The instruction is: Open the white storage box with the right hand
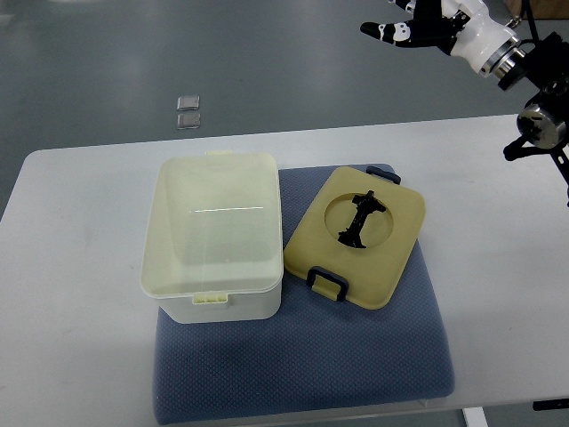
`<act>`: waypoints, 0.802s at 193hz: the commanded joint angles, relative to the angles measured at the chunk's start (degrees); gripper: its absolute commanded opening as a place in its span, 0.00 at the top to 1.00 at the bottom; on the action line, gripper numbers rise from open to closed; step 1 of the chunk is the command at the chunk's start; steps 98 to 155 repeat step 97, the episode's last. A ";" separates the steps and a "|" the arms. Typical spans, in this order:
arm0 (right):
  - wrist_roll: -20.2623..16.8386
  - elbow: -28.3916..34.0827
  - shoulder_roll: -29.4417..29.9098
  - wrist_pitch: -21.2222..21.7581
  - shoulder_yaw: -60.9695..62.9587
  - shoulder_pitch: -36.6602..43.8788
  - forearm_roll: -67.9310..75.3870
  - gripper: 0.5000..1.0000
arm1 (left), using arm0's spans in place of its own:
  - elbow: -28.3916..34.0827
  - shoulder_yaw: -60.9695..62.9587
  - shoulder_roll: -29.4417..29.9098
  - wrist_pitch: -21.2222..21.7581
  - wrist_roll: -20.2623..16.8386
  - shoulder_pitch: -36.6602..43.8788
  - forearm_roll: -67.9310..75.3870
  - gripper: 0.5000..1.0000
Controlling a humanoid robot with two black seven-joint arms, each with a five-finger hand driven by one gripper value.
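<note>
A white storage box [213, 240] stands on the left part of a blue-grey mat [302, 356], its pale translucent lid lying flat on top with a latch tab at the front edge. My right hand [404, 27] hangs high at the top right of the top view, well beyond the table's far edge and far from the box. Its white and black fingers are stretched out to the left and hold nothing. The left arm does not show.
A tan tray [396, 258] with black handles and a black part in its round recess lies tilted on the mat, right of the box. The mat lies on a white table [71, 267]. Two small clear squares [188, 111] lie on the grey floor beyond.
</note>
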 commanded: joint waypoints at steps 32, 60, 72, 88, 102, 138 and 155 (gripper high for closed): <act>-3.26 -3.91 2.61 -6.40 -0.40 -4.80 17.28 0.14 | 0.00 0.00 0.00 0.00 0.02 0.00 0.00 0.00; -3.26 -4.35 2.70 -6.14 -0.66 -6.65 17.19 0.14 | 0.00 0.00 0.00 0.00 0.02 0.00 0.00 0.00; -3.34 -4.88 2.87 -6.05 -0.75 -6.82 16.75 0.14 | 0.00 0.00 0.00 0.00 0.02 0.00 0.00 0.00; -3.34 -5.23 3.67 -6.31 -0.84 -7.00 16.66 0.14 | 0.00 0.00 0.00 0.00 0.02 0.00 0.00 0.00; -3.26 -5.41 3.84 -6.40 -0.84 -7.00 16.58 0.14 | 0.00 0.00 0.00 0.00 0.02 0.00 0.00 0.00; -3.26 -5.41 3.84 -6.40 -0.84 -7.00 16.58 0.14 | 0.00 0.00 0.00 0.00 0.02 0.00 0.00 0.00; -3.26 -5.41 3.84 -6.40 -0.84 -7.00 16.58 0.14 | 0.00 0.00 0.00 0.00 0.02 0.00 0.00 0.00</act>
